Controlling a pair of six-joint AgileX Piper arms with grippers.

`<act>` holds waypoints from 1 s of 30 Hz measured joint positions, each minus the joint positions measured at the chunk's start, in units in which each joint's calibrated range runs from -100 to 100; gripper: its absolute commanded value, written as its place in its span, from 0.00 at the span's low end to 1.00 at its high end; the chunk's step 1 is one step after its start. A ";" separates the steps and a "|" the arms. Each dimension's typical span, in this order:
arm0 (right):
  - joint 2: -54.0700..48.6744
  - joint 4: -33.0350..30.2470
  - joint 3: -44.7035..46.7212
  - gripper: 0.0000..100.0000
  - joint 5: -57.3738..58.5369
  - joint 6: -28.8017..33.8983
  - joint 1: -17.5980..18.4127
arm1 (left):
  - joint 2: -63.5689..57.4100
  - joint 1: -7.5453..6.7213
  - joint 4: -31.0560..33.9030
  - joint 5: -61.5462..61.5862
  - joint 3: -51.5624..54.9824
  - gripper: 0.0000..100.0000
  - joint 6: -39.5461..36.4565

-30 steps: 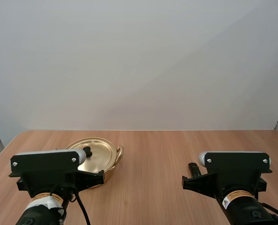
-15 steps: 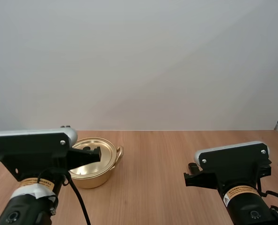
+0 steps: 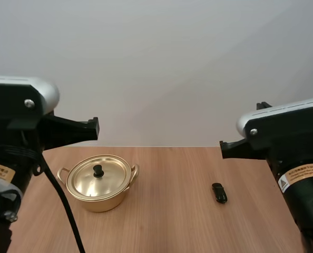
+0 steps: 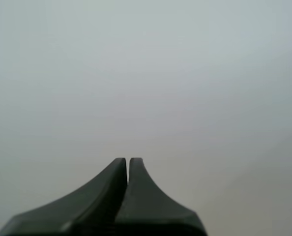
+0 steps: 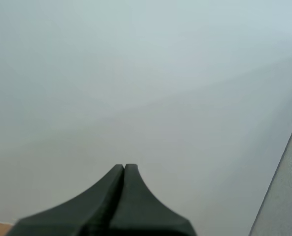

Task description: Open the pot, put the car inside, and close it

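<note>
Left gripper (image 4: 128, 162) and right gripper (image 5: 124, 168): fingers pressed together, holding nothing.
You've got both arms high above the table (image 3: 167, 226); the pot (image 3: 99, 194) sits left with its lid (image 3: 97, 178) on, the car (image 3: 218, 192) well apart to its right.

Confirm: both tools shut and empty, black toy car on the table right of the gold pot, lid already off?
One thing is wrong: the high view shows the round gold lid seated on the gold metal pot, not off. The rest holds: small black toy car on the wooden table right of the pot, left tool and right tool shut, empty.
</note>
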 measured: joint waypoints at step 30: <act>0.00 24.68 -2.95 0.00 40.01 -19.34 0.00 | 56.73 0.56 -5.58 57.00 -35.85 0.00 17.16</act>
